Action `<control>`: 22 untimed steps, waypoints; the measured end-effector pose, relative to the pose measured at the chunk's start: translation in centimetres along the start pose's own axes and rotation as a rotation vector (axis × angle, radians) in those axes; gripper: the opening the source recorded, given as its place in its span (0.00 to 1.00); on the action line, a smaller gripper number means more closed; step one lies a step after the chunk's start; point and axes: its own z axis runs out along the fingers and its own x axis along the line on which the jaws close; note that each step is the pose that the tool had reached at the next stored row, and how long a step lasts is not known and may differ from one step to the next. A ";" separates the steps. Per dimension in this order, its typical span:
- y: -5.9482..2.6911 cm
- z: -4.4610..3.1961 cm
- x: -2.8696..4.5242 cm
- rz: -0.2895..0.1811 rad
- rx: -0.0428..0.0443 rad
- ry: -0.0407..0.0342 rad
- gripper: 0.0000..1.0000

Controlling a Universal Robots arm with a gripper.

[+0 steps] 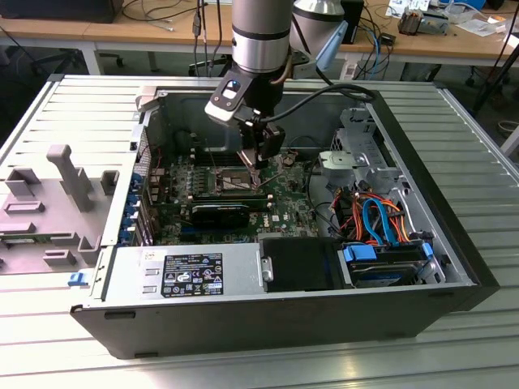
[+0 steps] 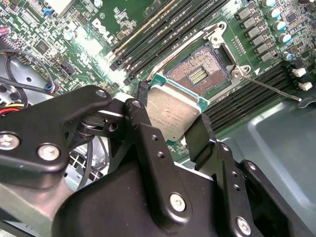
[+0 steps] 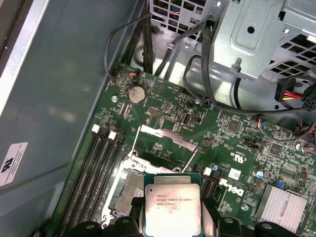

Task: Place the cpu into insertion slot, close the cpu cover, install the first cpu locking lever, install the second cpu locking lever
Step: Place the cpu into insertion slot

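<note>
One open computer case [image 1: 243,324] is laid on its side, with one green motherboard [image 1: 300,207] inside. One gripper [image 2: 170,118] is held over the board. Its two fingers [image 2: 136,106] are pinched on opposite edges of one cpu [image 2: 173,113], which is kept above the edge of the one bare socket [image 2: 200,74], not yet seated. One cpu cover [image 3: 168,137] is raised open. One locking lever [image 2: 271,88] is swung out. One coin cell [image 3: 137,95] is seen on the board.

One cpu [image 2: 173,116], one insertion slot [image 2: 200,74], one motherboard [image 3: 237,143].
</note>
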 end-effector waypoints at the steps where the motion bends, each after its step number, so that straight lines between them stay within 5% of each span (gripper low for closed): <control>1: 0.00 0.00 0.00 0.001 0.0000 0.0000 0.54; 22: 0.00 0.00 0.00 0.048 0.0013 -0.0002 0.54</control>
